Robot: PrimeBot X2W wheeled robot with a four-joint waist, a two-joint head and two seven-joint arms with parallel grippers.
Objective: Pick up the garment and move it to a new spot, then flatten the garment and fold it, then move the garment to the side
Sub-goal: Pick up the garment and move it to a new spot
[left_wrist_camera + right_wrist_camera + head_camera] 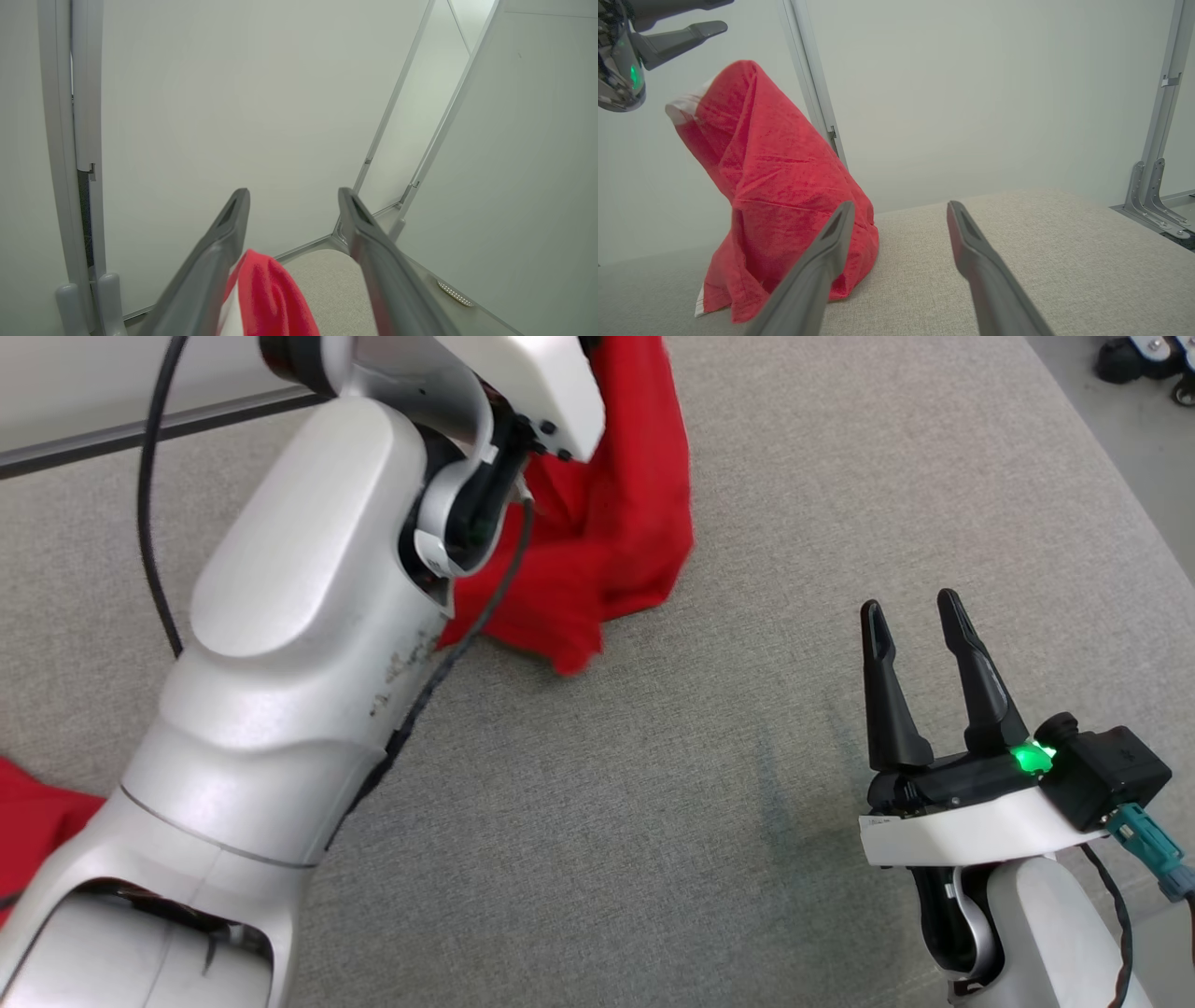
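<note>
On the grey padded surface [653, 821], the left gripper [293, 193] hangs wide open over a peaked red garment [784, 186].
Its two fingers are spread apart and pinch nothing. Red cloth with a white edge rises between them near their roots, and I cannot tell whether it touches them. The garment stands in a crumpled peak at the far side of the surface, left of centre, its lower folds resting on the padding. The right gripper [909, 602] hovers at the near right, well apart from the garment, fingers parted and empty. White wall panels [971, 93] and a metal post [809, 70] stand behind.
</note>
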